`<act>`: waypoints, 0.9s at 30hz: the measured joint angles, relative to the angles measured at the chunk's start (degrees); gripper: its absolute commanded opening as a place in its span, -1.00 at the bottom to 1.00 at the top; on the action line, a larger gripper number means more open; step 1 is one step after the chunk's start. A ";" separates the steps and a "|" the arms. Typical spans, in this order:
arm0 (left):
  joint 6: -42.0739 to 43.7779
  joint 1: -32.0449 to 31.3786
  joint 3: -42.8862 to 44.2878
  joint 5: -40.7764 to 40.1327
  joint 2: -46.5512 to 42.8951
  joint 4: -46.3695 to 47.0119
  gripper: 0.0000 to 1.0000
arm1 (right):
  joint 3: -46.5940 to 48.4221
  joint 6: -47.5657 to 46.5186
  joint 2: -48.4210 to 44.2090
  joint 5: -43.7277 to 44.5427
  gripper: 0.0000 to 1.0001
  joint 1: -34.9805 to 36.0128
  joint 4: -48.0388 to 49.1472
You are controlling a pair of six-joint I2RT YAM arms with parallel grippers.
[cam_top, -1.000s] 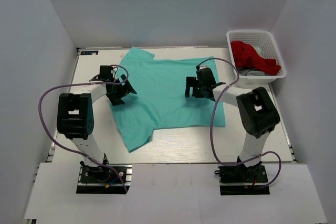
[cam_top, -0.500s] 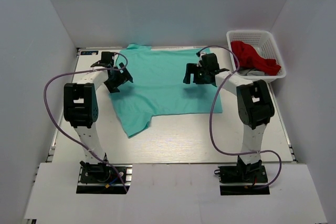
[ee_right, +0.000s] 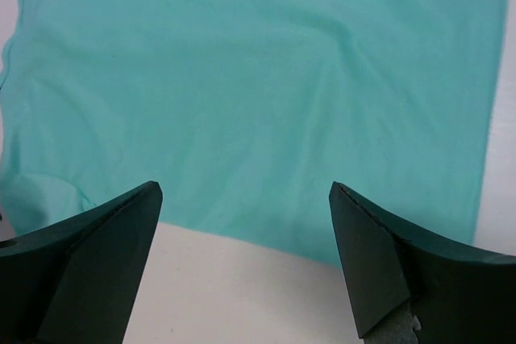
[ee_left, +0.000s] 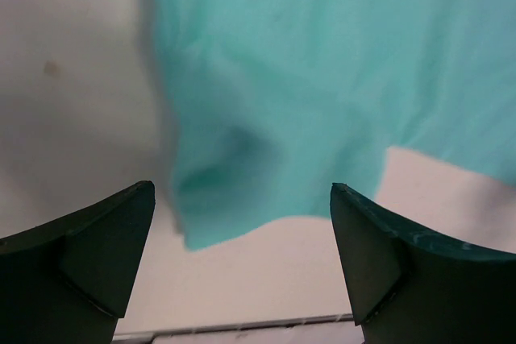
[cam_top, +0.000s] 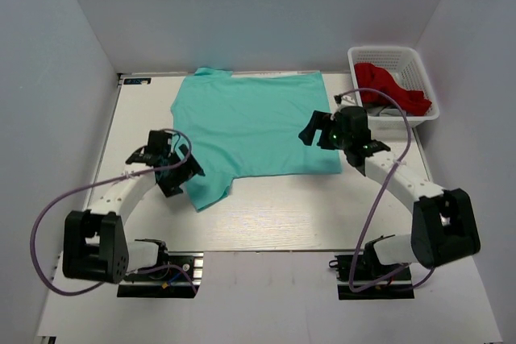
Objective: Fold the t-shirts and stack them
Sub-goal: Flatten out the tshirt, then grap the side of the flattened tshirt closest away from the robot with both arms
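Observation:
One turquoise-green t-shirt (cam_top: 254,122) lies spread flat on the white table, with its near-left sleeve (cam_top: 211,191) pointing towards the front. My left gripper (cam_top: 187,173) is open and empty beside that sleeve. In the left wrist view the left gripper (ee_left: 242,191) hovers over the sleeve's end (ee_left: 242,167). My right gripper (cam_top: 310,130) is open and empty above the shirt's right part. In the right wrist view the right gripper (ee_right: 246,187) sits over the shirt's near hem (ee_right: 258,78).
A white basket (cam_top: 385,51) at the back right holds a red cloth (cam_top: 387,84) and something grey (cam_top: 385,110). The table's front edge (ee_left: 234,329) shows in the left wrist view. White walls close in the table on three sides.
Both grippers pushed the shirt farther back, then the left one drew back towards the front and the right one rose. The shirt now lies flat and released.

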 measured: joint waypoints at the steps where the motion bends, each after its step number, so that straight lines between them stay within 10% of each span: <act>1: -0.46 -0.39 -2.03 -0.33 -1.73 -1.44 0.99 | -1.77 0.94 -1.51 0.61 0.81 -0.22 -0.04; 8: -2.27 -2.95 -10.12 -1.20 -6.23 -4.92 0.81 | -6.01 6.19 -9.64 7.52 0.81 -1.29 -1.25; 21: -3.69 -4.79 -11.91 -0.04 -2.03 -0.92 -1.00 | -12.13 11.76 -14.82 15.19 0.81 -3.48 -7.04; 27: -2.95 -4.79 -11.45 1.68 -0.85 0.35 -1.00 | -13.22 13.03 -13.25 17.18 0.81 -5.49 -10.14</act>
